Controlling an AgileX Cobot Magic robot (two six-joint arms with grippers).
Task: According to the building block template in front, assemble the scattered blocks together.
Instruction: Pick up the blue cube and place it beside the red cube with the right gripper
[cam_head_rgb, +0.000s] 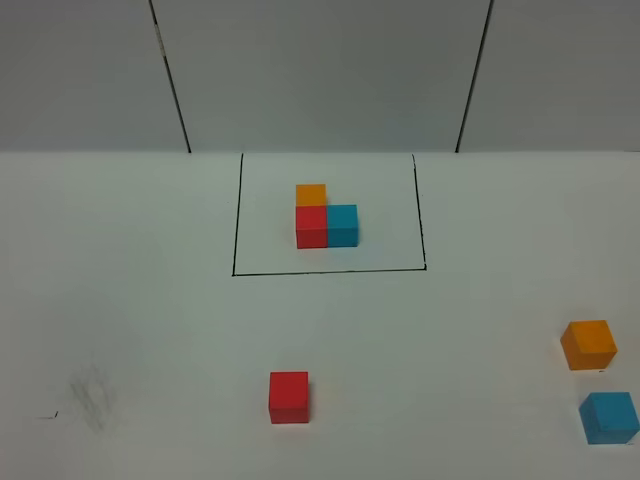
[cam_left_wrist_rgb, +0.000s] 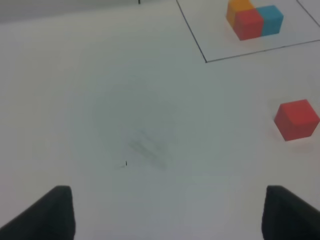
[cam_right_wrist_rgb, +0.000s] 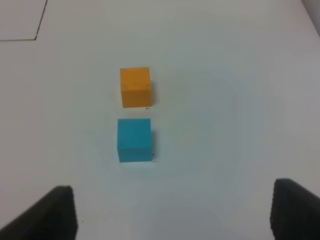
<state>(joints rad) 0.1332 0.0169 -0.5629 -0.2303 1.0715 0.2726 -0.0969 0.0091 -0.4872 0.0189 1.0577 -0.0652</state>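
Progress: I have joined nothing yet | template (cam_head_rgb: 325, 222) inside drawn box (cam_head_rgb: 330, 271) | red block (cam_head_rgb: 289, 397) alone in front; orange block (cam_head_rgb: 588, 345), blue block (cam_head_rgb: 609, 417) apart, far right | my left gripper (cam_left_wrist_rgb: 170, 215) and right gripper (cam_right_wrist_rgb: 175, 215) spread wide, holding nothing

Left gripper (cam_left_wrist_rgb: 167, 200) and right gripper (cam_right_wrist_rgb: 174, 197) each hover angled downward, dark fingers (cam_left_wrist_rgb: 55, 215) spread wide apart, nothing gripped between them

template (cam_head_rgb: 326, 222): orange, red, sky-blue cubes | outline (cam_head_rgb: 330, 271): thin black | loose: red cube (cam_head_rgb: 289, 397), orange cube (cam_head_rgb: 588, 345), sky-blue cube (cam_head_rgb: 609, 417) | surface (cam_head_rgb: 150, 300): white, faint grey smudge (cam_head_rgb: 95, 395) | left pincer (cam_left_wrist_rgb: 167, 215), right pincer (cam_right_wrist_rgb: 172, 215): black
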